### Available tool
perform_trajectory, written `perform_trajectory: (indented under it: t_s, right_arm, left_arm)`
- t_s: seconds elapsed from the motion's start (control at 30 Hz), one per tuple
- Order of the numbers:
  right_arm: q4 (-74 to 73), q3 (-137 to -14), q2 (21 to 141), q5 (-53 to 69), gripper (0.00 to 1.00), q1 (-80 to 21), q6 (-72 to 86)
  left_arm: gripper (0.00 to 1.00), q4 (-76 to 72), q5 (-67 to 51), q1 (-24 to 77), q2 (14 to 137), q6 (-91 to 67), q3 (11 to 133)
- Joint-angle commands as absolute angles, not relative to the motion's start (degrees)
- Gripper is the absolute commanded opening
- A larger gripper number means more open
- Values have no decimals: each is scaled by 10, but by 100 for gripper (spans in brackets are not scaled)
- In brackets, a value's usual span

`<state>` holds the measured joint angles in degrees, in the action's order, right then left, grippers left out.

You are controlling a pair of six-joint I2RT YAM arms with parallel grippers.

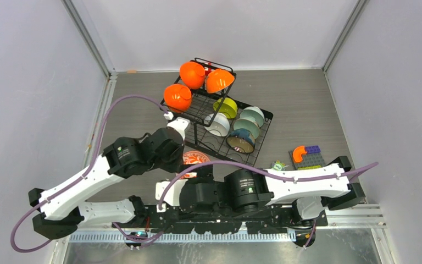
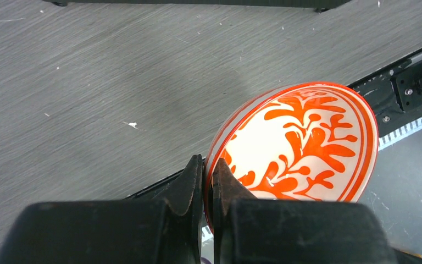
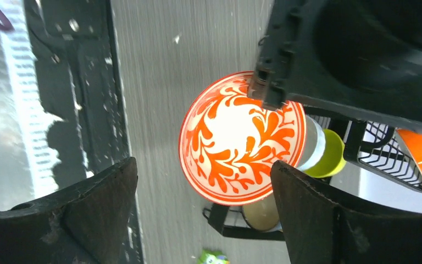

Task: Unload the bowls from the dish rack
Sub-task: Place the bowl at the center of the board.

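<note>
My left gripper (image 2: 209, 179) is shut on the rim of a white bowl with a red pattern (image 2: 307, 143), held on edge above the table. In the top view this bowl (image 1: 196, 158) hangs just in front of the dish rack (image 1: 220, 118), at the left gripper (image 1: 185, 154). My right gripper (image 3: 203, 165) stands open in front of the same bowl (image 3: 236, 137) without touching it. In the rack sit three orange bowls (image 1: 192, 74), a lime-yellow one (image 1: 226, 107), a white one (image 1: 218, 125), mint ones (image 1: 253, 115) and a dark one (image 1: 240, 142).
A toy block piece (image 1: 306, 157) and a small green owl (image 1: 278, 165) lie right of the rack, the owl (image 3: 214, 257) also low in the right wrist view. The arms' black base rail (image 1: 225, 217) runs along the near edge. Both arms crowd the space before the rack.
</note>
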<state>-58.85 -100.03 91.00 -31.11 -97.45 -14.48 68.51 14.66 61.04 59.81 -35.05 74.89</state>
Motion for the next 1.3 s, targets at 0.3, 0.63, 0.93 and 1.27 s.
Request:
perform_trajectory:
  t_s: [0.3,0.63,0.93,1.27]
  right_arm:
    - [-325,-862,675,-268,95,-808,297]
    - [-268,-775,691,-281,84,-781,397]
    - [-339,-856,782,-334,63,-779,399]
    - [-403,-902,854,-330,51,-777,403]
  left_arm:
    - [0,662,295,612,447,-478,685]
    - [0,694,329,611,415,-563,648]
    - [0,688,319,612,441,-589,663]
    - [0,715,306,611,446,-632,677]
